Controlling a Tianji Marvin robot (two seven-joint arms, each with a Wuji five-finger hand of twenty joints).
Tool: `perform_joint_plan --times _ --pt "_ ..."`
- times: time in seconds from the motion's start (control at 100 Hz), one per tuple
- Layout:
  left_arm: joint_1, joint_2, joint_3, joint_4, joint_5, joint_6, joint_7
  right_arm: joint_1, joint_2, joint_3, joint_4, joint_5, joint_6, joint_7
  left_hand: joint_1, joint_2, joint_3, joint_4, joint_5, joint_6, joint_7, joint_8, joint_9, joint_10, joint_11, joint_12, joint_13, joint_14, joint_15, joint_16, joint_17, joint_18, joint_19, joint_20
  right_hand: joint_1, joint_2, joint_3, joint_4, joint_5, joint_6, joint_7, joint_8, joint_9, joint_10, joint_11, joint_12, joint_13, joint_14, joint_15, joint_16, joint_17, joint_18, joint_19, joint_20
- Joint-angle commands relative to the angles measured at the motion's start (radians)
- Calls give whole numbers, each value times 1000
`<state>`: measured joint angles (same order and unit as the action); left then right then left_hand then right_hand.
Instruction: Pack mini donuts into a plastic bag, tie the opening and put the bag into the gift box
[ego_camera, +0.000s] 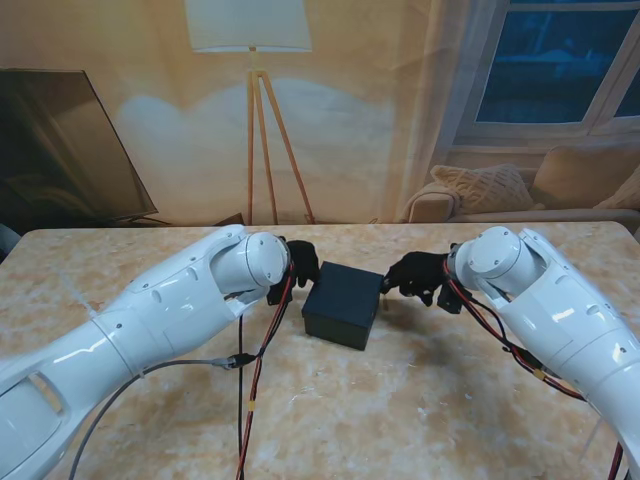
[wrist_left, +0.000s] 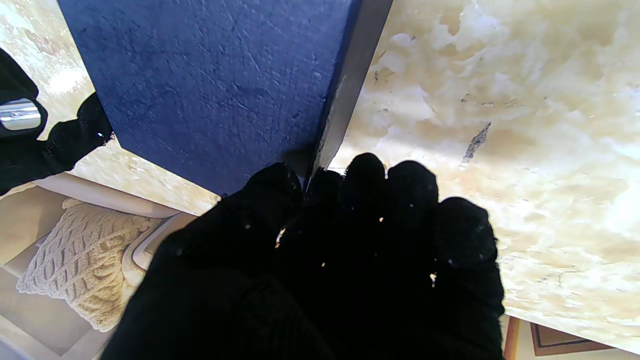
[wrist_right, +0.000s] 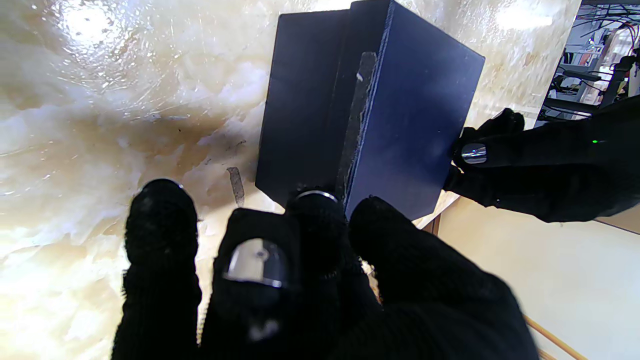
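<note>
This looks like a living room, though parts of it read as a staged set. Behind the marble-patterned counter (ego_camera: 420, 400) stands a tripod floor lamp (ego_camera: 255, 110) with a white shade, throwing a warm glow on a beige wall. A dark flat screen (ego_camera: 70, 150) leans at the left. On the right sits a cream sofa (ego_camera: 540, 200) with a knitted cushion (ego_camera: 485, 187) under a window (ego_camera: 565, 65) showing dark blue outside. The wall surface ripples slightly (possibly a printed backdrop). The right wrist view catches, past the counter's edge, cluttered equipment with cables (wrist_right: 600, 65), which suggests a lab around the homely scene.
</note>
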<state>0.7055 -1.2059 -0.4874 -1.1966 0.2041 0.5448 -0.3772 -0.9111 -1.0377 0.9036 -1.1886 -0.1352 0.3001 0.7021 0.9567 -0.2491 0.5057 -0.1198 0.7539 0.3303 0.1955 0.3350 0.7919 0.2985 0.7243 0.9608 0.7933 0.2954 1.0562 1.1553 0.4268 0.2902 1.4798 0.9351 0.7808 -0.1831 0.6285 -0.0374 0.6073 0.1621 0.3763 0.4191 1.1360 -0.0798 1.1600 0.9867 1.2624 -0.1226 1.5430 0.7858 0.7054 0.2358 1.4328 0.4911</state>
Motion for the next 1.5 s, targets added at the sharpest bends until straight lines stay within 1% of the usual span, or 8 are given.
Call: perform_joint_plan --times 0.0,0.12,0.17,0.61,0.87,1.07,1.22,1.49 --pt "-1 -4 -4 -11 3 4 -16 -10 -5 1 -11 -6 5 13 -11 33 -13 18 -13 -21 -21 -9 -22 -8 9 -10 -8 18 7 -9 -19 -29 -5 3 21 8 -13 -44 12 -35 2 -17 34 -28 41 -8 37 -39 25 -9 13 -2 37 -5" --pt "-3 0 -3 -14 9 1 -21 -13 -3 4 -16 -14 11 13 -30 40 -16 23 -16 -17 -24 -11 -33 -3 -2 -24 -17 22 0 -10 -28 -25 -13 1 21 9 -18 -44 12 -33 3 -18 34 -27 41 -9 37 -38 25 -9 13 -2 37 -5" --pt "-4 1 -2 -15 12 1 -22 -15 -2 6 -19 -19 13 13 -57 48 -5 41 -20 -14 -29 -13 -46 1 4 -87 -26 25 -10 -8 -37 -22 -25 3 21 10 -19 -43 12 -30 3 -19 35 -29 41 -9 37 -37 25 -9 13 -2 37 -5" --pt "24 20 -54 -45 57 3 -1 -85 16 99 -107 -95 7 1 -95 46 -29 39 -34 -5 -42 -14 -73 17 -11 -117 -56 40 -31 -7 -67 -13 -47 5 23 17 -32 -40 13 -24 -2 -23 33 -24 38 -13 37 -36 24 -10 12 0 36 -6" --pt "114 51 -156 -141 102 -35 22 -139 15 157 -165 -107 -47 -29 -87 50 -34 40 -31 -18 -42 -11 -70 1 -1 -115 -50 29 -26 -3 -64 -22 -48 10 22 2 -33 -47 -1 -91 13 -13 32 -35 41 -11 35 -38 21 -11 14 -7 36 -8" --pt "168 68 -202 -189 101 -77 13 -121 13 130 -154 -80 -63 -16 -82 53 -41 41 -18 -36 -30 -6 -49 -14 5 -113 -34 31 -24 -4 -55 -18 -45 12 17 5 -34 -53 -16 -113 30 -16 32 -38 40 -10 35 -43 19 -11 15 -8 36 -8" --pt "164 64 -185 -171 84 -83 9 -93 10 94 -124 -65 -55 -6 -81 52 -42 41 -20 -37 -27 -5 -48 -15 3 -113 -34 31 -24 -4 -55 -18 -46 13 17 12 -40 -49 -21 -103 29 -22 25 -35 37 -9 30 -44 16 -11 13 -9 34 -9" --pt "138 35 -137 -98 37 -85 30 -65 5 52 -76 -50 -30 -5 -76 57 -39 42 -23 -38 -23 -6 -50 -19 5 -110 -32 29 -23 -4 -55 -18 -46 14 23 17 -50 -47 -11 -73 30 -28 24 -33 36 -7 27 -41 16 -10 9 -5 31 -10"
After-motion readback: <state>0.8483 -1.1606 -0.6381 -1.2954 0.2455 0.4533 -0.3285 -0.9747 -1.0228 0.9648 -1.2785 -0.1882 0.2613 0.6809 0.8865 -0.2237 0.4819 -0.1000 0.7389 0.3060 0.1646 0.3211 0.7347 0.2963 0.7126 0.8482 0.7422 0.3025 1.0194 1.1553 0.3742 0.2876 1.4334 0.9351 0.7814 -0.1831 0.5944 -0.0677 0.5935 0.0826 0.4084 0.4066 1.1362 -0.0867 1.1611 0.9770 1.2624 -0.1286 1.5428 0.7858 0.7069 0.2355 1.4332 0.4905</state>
